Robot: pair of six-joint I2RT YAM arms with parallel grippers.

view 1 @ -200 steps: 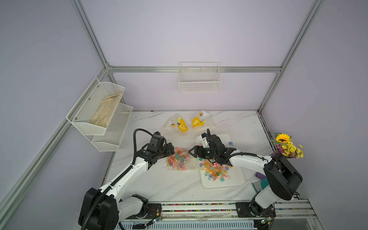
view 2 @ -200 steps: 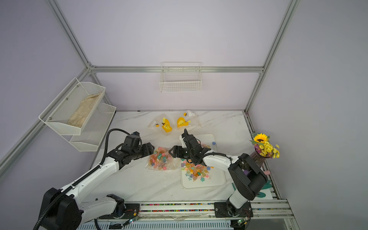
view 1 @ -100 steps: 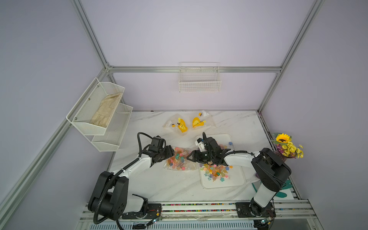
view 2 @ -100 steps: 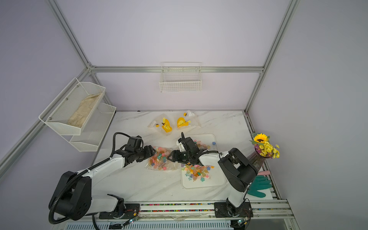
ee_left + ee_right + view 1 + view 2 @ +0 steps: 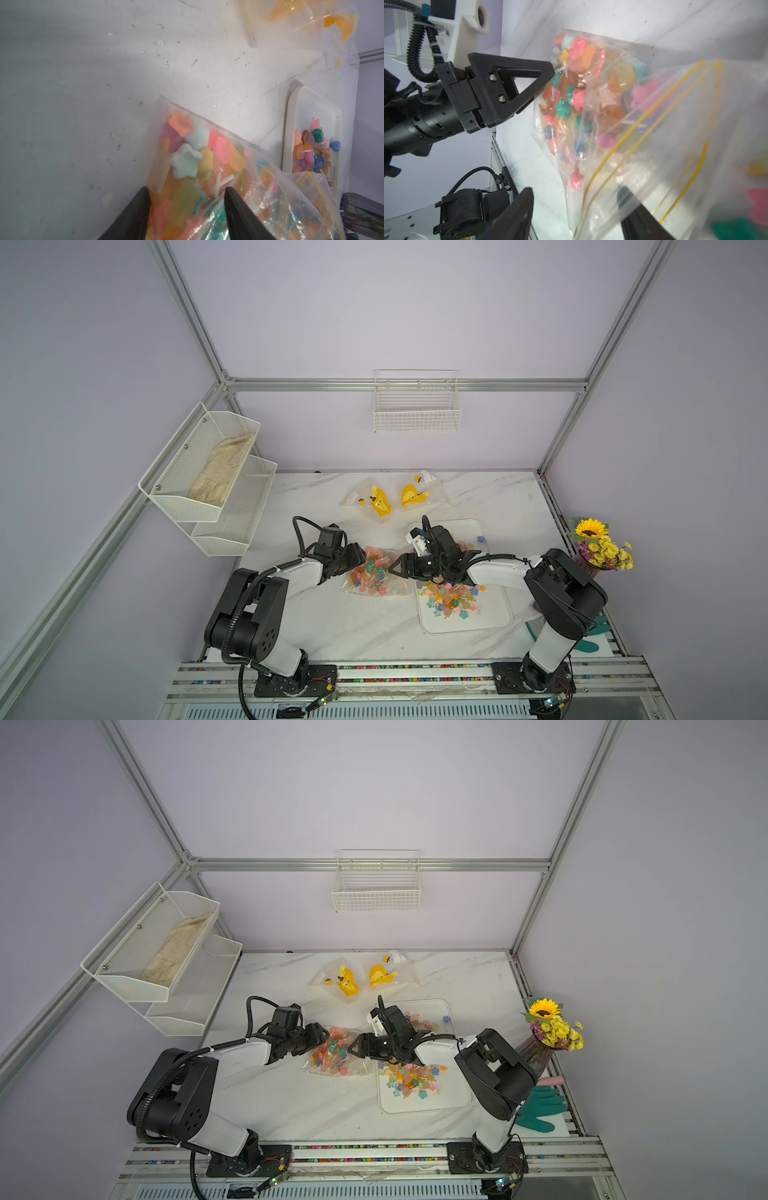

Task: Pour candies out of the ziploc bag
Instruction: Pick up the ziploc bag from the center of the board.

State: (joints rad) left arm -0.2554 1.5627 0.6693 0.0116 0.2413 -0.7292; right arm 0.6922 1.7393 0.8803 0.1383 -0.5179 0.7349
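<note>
Crinkly clear bag (image 5: pixel 376 577) lies on tabletop (image 5: pixel 353 630), mouth by tray (image 5: pixel 494 620), likely so candies (image 5: pixel 187 160) tip onto it; some are piled there, most are in the bag. Left claw (image 5: pixel 187 192) jaws apart astride sealed end, right claw (image 5: pixel 575 190) jaws apart at yellow-zip mouth. Candies are glossy translucent stars and other shapes, some on thin sticks.

bright diffuse light in both top views, faint soft shadows on the table (image 5: pixel 365 626), frame posts (image 5: pixel 187 310) splayed toward the edges, wrist views softer, glare on the ziploc bag (image 5: pixel 259 207), near foreground blurred in the right wrist view
</note>
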